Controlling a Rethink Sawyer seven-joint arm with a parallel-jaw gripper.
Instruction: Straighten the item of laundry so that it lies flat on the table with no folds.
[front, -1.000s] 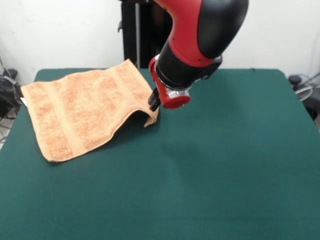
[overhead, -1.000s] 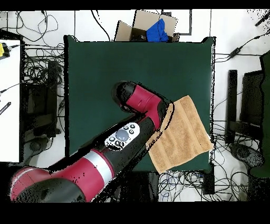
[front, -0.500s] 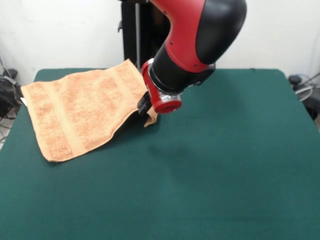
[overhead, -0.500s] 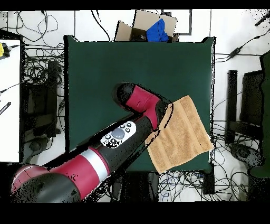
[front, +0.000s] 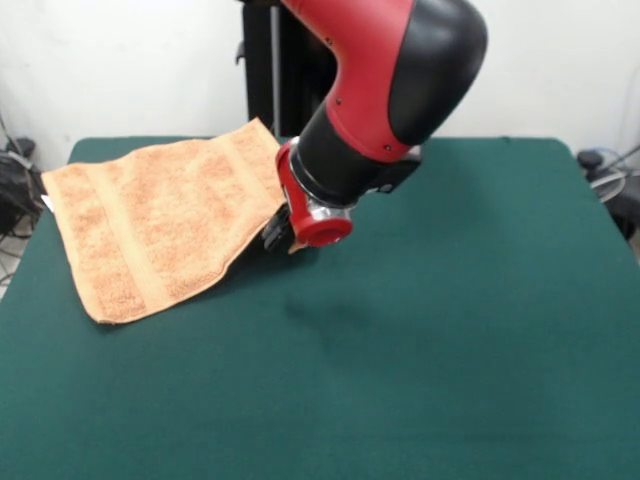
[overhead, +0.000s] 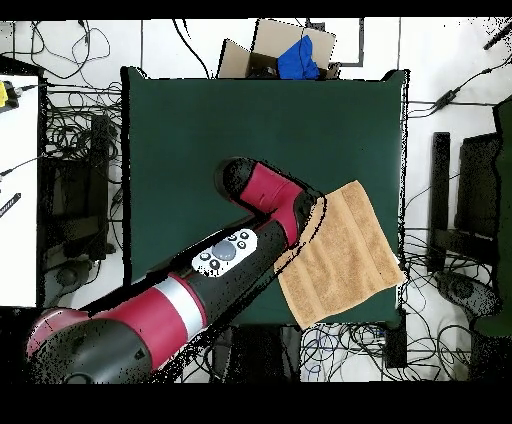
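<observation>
A single red and black robot arm (front: 385, 75) reaches down from the top of the front view, ending in a thick black wrist with a red ring (front: 318, 205) at its tip. The gripper (front: 277, 232) is small and dark, pointing down and to the left of the wrist; whether it is open or closed cannot be made out. Seen from overhead, the arm (overhead: 190, 300) stretches diagonally from the bottom left, crossing the table's near edge toward its right side.

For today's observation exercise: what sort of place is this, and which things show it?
Probably a robotics lab: a robot arm works over a green table with a towel, and cables sprawl across the floor.
</observation>
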